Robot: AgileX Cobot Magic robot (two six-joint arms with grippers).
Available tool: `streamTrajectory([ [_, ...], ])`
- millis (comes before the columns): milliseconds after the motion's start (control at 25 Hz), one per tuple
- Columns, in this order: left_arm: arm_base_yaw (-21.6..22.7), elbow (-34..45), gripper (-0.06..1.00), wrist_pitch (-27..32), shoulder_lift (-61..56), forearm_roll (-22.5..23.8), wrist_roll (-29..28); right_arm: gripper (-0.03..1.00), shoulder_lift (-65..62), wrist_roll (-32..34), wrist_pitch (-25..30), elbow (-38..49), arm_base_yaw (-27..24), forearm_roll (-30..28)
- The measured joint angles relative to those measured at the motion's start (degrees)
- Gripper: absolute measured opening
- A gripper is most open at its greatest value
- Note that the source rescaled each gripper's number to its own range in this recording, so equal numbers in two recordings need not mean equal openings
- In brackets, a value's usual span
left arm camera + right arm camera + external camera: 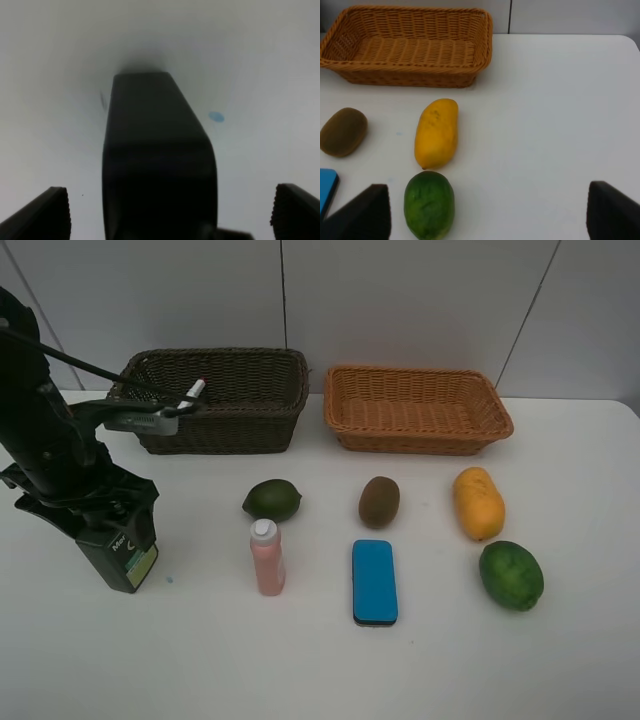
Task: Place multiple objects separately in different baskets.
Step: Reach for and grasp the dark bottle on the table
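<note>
Green bottle (128, 558) on worktop (560, 660), left of pink bottle (267, 558). Left hand (170, 215) spread, fingers (45, 215) either side, not touching. Bottle hard, smooth, likely bit heavy: squeeze flat sides, mid-body. Right hand (487, 212) spread, empty.

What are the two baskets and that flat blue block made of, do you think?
Dark brown basket: woven wicker or rattan-like strands, matte; the weave shows. Orange-tan basket: same kind of weave, lighter, slightly glossy, possibly plastic. Blue block: smooth blue top over a dark base, likely plastic with felt or foam; unsure.
</note>
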Motion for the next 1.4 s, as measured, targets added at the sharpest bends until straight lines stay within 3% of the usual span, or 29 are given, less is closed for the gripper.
streamTrajectory([
  [160, 0.00, 0.81, 0.99, -0.51, 0.26, 0.16, -0.17, 1.00, 0.00, 0.00, 0.00, 0.00, 0.00, 0.00],
  [280, 0.00, 1.72, 0.92, -0.75, 0.31, 0.82, -0.17, 1.00, 0.00, 0.00, 0.00, 0.00, 0.00, 0.00],
  [360, 0.00, 2.20, 0.81, -1.06, 0.37, 0.88, -0.39, 1.00, 0.00, 0.00, 0.00, 0.00, 0.00, 0.00],
  [480, 0.00, 2.49, 0.49, -1.70, 0.37, 0.88, -1.01, 1.00, 0.00, 0.00, 0.00, 0.00, 0.00, 0.00],
  [560, 0.00, 2.49, 0.33, -2.26, 0.37, 1.28, -1.22, 1.00, 0.00, 0.00, 0.00, 0.00, 0.00, 0.00],
  [1400, 0.00, 2.49, 0.33, -0.88, 0.25, 1.13, -2.05, 1.00, 0.00, 0.00, 0.00, 0.00, 0.00, 0.00],
])
